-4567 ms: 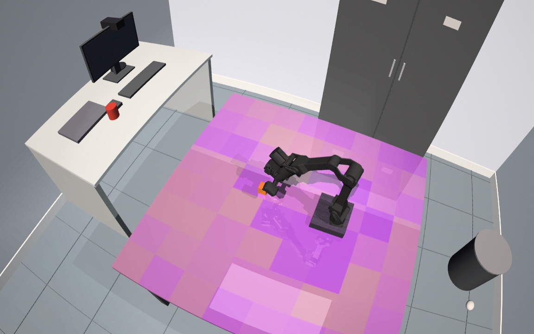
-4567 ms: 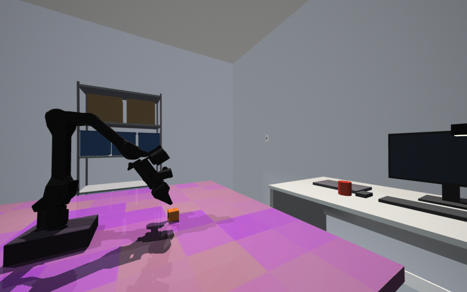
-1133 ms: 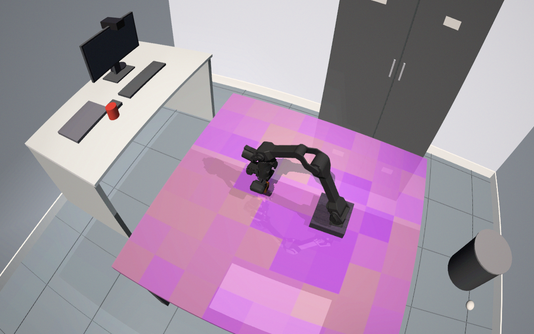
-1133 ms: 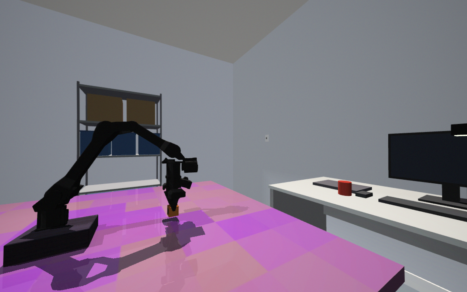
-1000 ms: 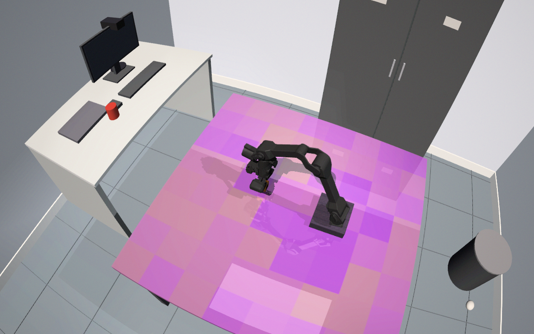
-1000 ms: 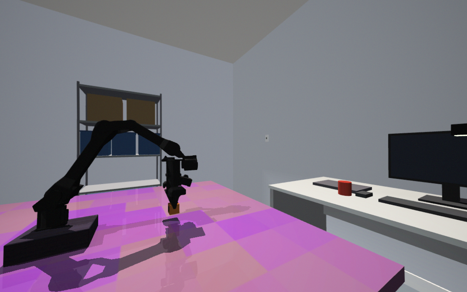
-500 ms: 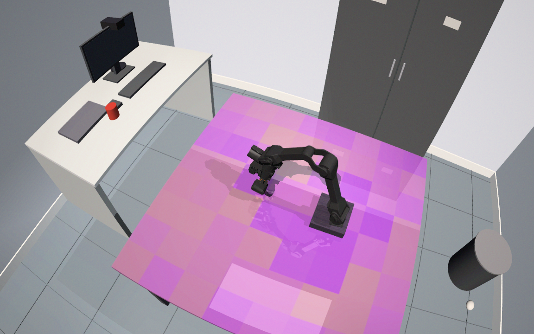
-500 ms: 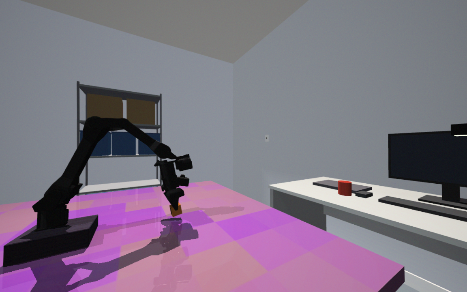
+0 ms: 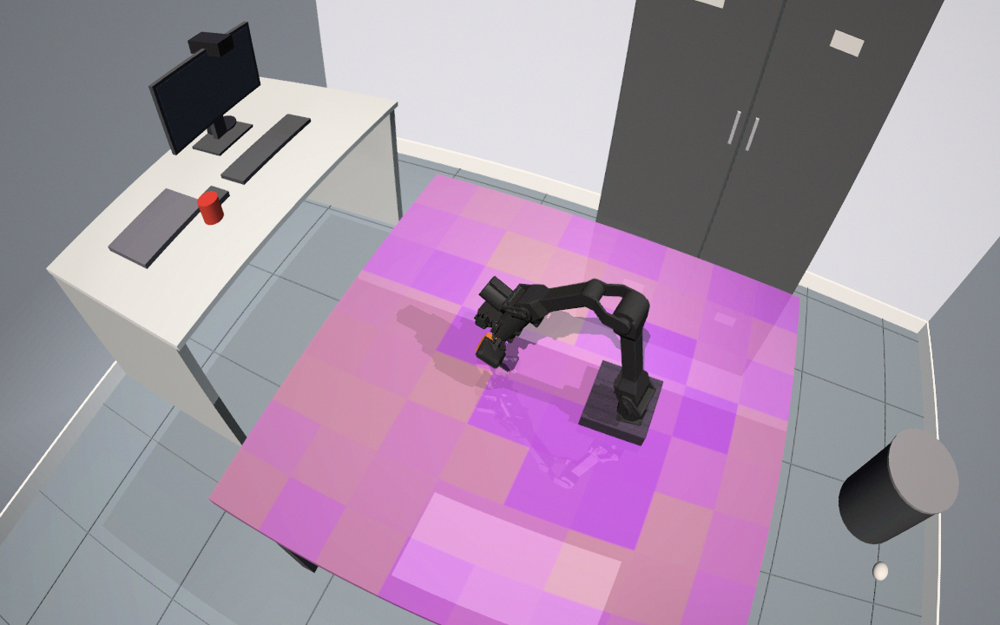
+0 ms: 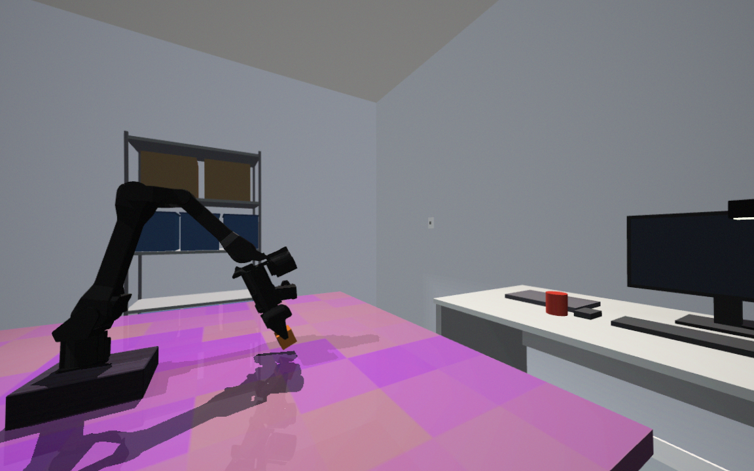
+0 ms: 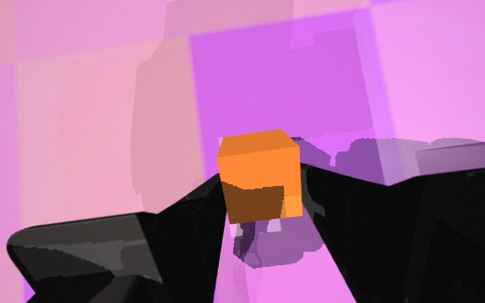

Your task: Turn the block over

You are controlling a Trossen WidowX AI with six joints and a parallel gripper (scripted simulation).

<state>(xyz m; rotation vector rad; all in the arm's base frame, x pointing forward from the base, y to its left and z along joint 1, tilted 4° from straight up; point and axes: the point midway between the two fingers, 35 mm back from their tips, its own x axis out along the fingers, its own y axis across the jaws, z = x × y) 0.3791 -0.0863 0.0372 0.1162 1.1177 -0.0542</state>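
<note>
An orange block point(image 9: 489, 336) point(image 10: 288, 339) point(image 11: 259, 168) is held between the two black fingers of my gripper point(image 9: 492, 342) point(image 10: 283, 335) point(image 11: 258, 174). The gripper is shut on it. In the exterior view the block hangs tilted a little above the pink and purple table point(image 9: 379, 443) point(image 10: 455, 398), and the gripper leans outward from the arm's base. In the wrist view two plain orange faces show, partly in shadow. I see no mark on them. The marked side does not show in any view, and the fingers cover the block's sides.
The arm's dark base block point(image 9: 620, 404) point(image 10: 80, 386) stands on the table. A white desk point(image 9: 332, 116) point(image 10: 485, 310) with a monitor point(image 9: 208, 88) point(image 10: 690, 252), a keyboard and a red cup point(image 9: 210, 208) point(image 10: 556, 303) stands beside the table. A grey cabinet point(image 9: 690, 116) stands behind it.
</note>
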